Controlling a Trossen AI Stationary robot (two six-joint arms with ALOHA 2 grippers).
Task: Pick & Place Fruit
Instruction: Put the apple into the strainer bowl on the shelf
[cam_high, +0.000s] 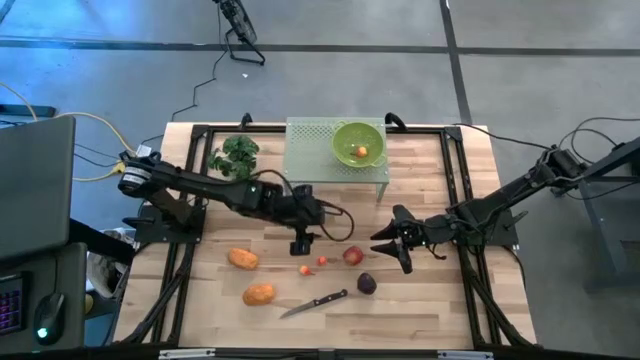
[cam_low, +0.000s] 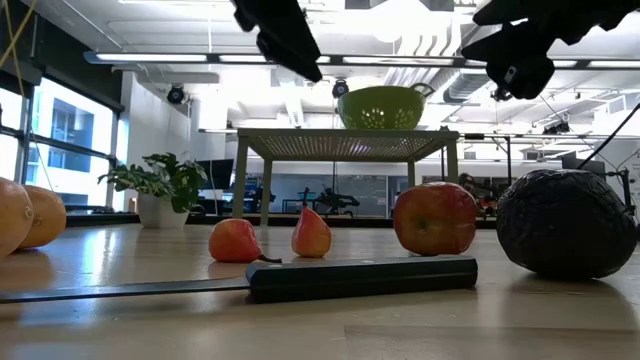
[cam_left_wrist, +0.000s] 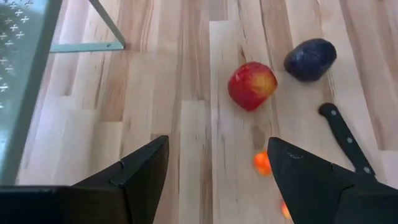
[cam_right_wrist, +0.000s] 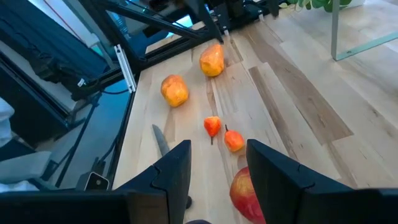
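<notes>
Above the middle of the wooden worktop (cam_high: 420, 310), the left claw (cam_high: 301, 243) is held with its fingers apart and nothing between them, well above the two tiny fruits (cam_high: 313, 265). Opposite it, the right claw (cam_high: 392, 248) is held partly open and empty, well above the level of the red apple (cam_high: 352, 255), with the dark purple fruit (cam_high: 367, 284) lying nearby. Two orange ovals (cam_high: 243, 258) are seen on the left part of the worktop, and a black-handled knife (cam_high: 314, 303) lies near the front edge. One orange fruit (cam_high: 360, 152) is seen inside the green colander (cam_high: 357, 137), which is set on a mesh stand (cam_high: 310, 145) beside a leafy bunch (cam_high: 236, 155).
</notes>
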